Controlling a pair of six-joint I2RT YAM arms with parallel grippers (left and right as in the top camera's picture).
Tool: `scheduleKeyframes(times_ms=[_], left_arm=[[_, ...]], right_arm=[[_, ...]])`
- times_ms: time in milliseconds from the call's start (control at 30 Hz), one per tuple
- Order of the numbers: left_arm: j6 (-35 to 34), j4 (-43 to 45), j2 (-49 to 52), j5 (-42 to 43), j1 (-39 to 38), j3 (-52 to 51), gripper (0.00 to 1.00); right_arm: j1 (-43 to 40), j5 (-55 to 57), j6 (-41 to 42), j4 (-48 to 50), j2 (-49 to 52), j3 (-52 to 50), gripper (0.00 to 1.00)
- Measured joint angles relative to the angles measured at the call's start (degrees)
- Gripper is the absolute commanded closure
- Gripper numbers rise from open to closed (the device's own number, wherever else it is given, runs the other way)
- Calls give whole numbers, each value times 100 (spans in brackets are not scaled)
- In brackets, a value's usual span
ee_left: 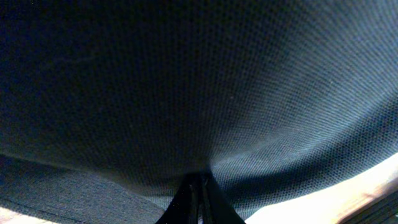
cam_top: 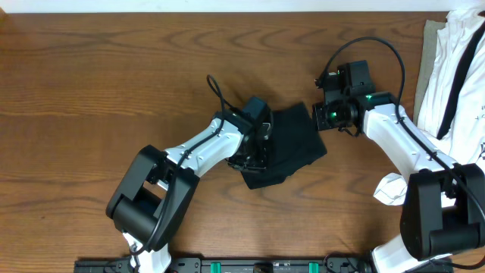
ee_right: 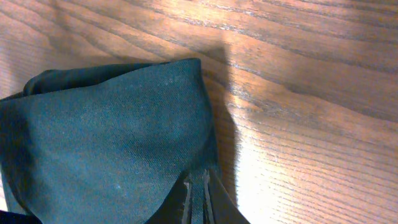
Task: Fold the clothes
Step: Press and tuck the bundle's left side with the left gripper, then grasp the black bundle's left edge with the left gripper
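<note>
The clothes (cam_top: 292,148), a black garment, lie bunched in a small folded heap at the middle of the wooden table. My left gripper (cam_top: 261,148) is at the heap's left edge. In the left wrist view the dark cloth (ee_left: 199,93) fills nearly everything, and the left gripper (ee_left: 200,186) is shut on it with the fabric draped over the tips. My right gripper (cam_top: 317,121) is at the heap's upper right corner. In the right wrist view the right gripper (ee_right: 198,186) hovers just above the edge of the cloth (ee_right: 106,137), its jaws almost together.
White garments with black straps (cam_top: 455,68) are piled at the table's right edge. A small crumpled white cloth (cam_top: 390,189) lies by the right arm's base. Bare wooden tabletop (cam_top: 91,91) spreads to the left and behind.
</note>
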Motion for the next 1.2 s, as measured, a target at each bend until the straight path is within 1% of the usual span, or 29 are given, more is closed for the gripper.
scheduleKeyframes(times_ms=[167,200,233,267,300,333,367,433,500,600,767,867,1000,1200], left_arm=[[0,-68,-236,-4,20,7,94],[0,-61,-337,0,35,9,93],[2,-46,-579,-26,74,9,89],[4,-50,-785,-55,111,20,70],[28,-48,-1049,-109,162,37,54],[17,-68,-1305,-216,210,72,42],[24,-96,-1543,-356,254,122,33],[98,-162,-1867,-634,310,219,25],[343,-181,-2015,-870,328,267,20],[697,-208,-1921,-1075,326,260,15],[1250,-282,-1408,-1235,326,254,10],[1480,-214,-1056,-1270,326,249,10],[1740,83,-645,-1401,326,203,7],[1950,411,-481,-1532,326,173,5]], right_arm=[[0,24,0,-11,0,0,92],[0,31,0,-9,0,0,92],[0,35,-2,-11,0,0,92],[0,39,0,-11,0,0,92],[0,39,0,-9,0,0,91],[0,39,-2,-9,0,0,91],[0,39,-2,-9,0,0,91],[0,44,0,-9,0,0,91],[0,42,0,-11,0,0,91],[0,42,0,-9,0,0,90],[0,42,0,-15,0,0,90],[0,42,0,-31,0,0,90],[0,42,0,-52,0,0,90],[0,44,-2,-70,0,0,90]])
